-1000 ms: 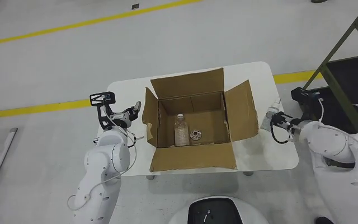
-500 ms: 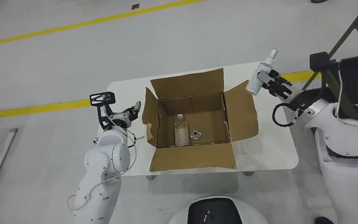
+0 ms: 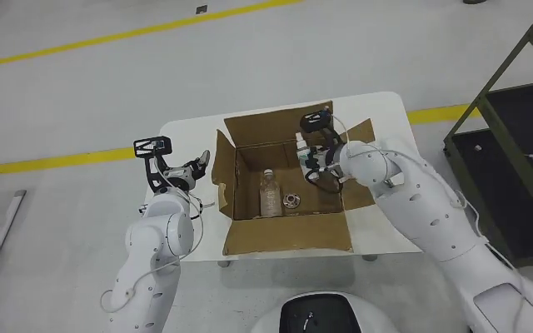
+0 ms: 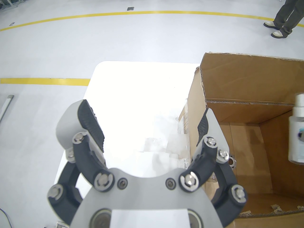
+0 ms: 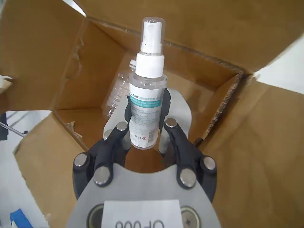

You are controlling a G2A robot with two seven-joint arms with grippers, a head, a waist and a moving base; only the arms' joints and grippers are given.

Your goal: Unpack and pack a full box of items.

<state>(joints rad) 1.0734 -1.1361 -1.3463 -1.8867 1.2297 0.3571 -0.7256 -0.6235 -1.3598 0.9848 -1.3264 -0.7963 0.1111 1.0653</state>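
Box (image 3: pixel 287 233) plain brown cardboard, tabletop (image 3: pixel 400 233) white; spray bottle (image 5: pixel 146 110) clear with white pump and teal-banded white label; floor (image 3: pixel 83 83) pale grey with yellow line (image 3: pixel 67 159); left tool (image 4: pixel 146 110) silver, black ribbed pads (image 4: pixel 91 124).

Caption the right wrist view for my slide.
Right tool grips a spray bottle over the open cardboard box, a clear bottle lying inside.

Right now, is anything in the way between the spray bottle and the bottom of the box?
No lid or flap blocks it: the brown cardboard box is open under the right hand holding the white-topped spray bottle. A clear plastic bottle and a small ring lie on the box floor, with bare floor beside them.
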